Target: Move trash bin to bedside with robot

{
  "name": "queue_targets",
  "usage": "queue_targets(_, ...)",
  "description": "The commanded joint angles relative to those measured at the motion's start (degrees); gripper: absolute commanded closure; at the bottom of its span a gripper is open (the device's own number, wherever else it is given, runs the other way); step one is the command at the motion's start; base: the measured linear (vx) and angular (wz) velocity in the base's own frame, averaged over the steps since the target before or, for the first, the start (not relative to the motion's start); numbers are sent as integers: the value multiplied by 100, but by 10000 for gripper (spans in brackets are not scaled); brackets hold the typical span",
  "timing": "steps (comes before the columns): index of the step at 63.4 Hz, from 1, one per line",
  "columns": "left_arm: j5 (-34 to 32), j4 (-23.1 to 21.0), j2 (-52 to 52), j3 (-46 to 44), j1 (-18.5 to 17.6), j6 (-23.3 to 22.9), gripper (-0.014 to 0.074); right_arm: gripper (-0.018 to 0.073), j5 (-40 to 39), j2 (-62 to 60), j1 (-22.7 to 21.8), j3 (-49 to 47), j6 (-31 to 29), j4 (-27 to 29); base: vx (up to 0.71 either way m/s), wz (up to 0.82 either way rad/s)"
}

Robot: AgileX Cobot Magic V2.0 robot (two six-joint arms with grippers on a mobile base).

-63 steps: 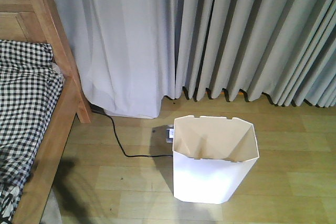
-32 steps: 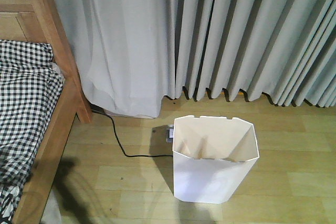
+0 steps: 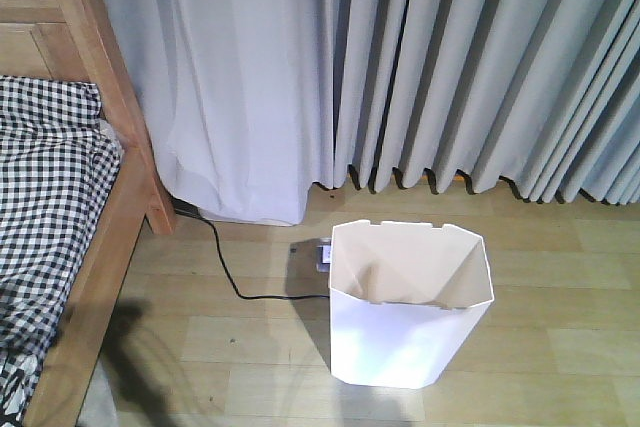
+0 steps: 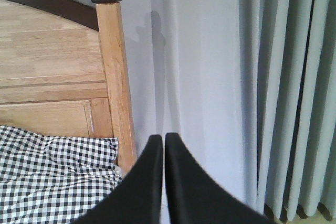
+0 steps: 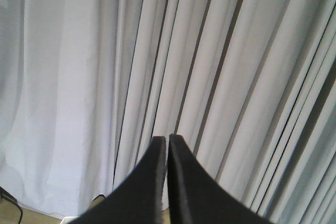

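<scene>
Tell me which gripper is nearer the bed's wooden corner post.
Left. The left gripper is shut and aimed just right of the corner post, with the checked bedding beside it. The right gripper, also shut, faces only the curtains; no bed shows there.

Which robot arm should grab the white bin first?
Probably the right. The right gripper faces the curtains above the trash bin; the left gripper faces the bed post. Both are shut and empty.

Uneven light fills all three views. A dark shadow falls on the pale wooden floor [image 3: 150, 347] by the light wooden bed frame [image 3: 95, 277]. Both wrist views show near black jaws slightly blurred.
</scene>
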Motion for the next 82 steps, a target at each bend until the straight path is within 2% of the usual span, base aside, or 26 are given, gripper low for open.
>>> queue_targets(1, -423, -54, -84, 67, -35, -79, 603, 568, -447, 66, 22, -141, -28, 7, 0, 0)
queue_targets(25, -423, -54, -84, 67, -35, -79, 603, 568, -447, 66, 22, -141, -22, 19, 0, 0)
queue_targets(31, -423, -54, -84, 67, -35, -79, 603, 568, -665, 66, -72, 119, 17, -73, 0, 0)
queue_targets(41, -423, -54, -84, 67, -35, -79, 603, 568, -1510, -401, -558, 934, 1046, -566, 0, 0)
queue_targets(48, -423, -54, -84, 67, -35, -79, 603, 568, -1886, -1070, -595, 1630, 1585, -965, 0, 0)
queue_targets(52, -421, -54, -84, 67, -35, -79, 603, 568, -2261, -1091, -588, 1949, 1718, -1005, 0, 0)
queue_targets(54, -421, -54, -84, 67, -35, -79, 603, 568, -1975, -1101, -588, 1914, 1827, -1016, 0, 0)
queue_targets(59, -422, -54, -84, 67, -35, -79, 603, 568, -1886, -1095, -588, 1922, 1922, -1010, 0, 1)
queue_targets(82, -422, -54, -84, 67, -35, -79, 603, 568, -1886, -1095, -588, 1922, 1910, -1009, 0, 0)
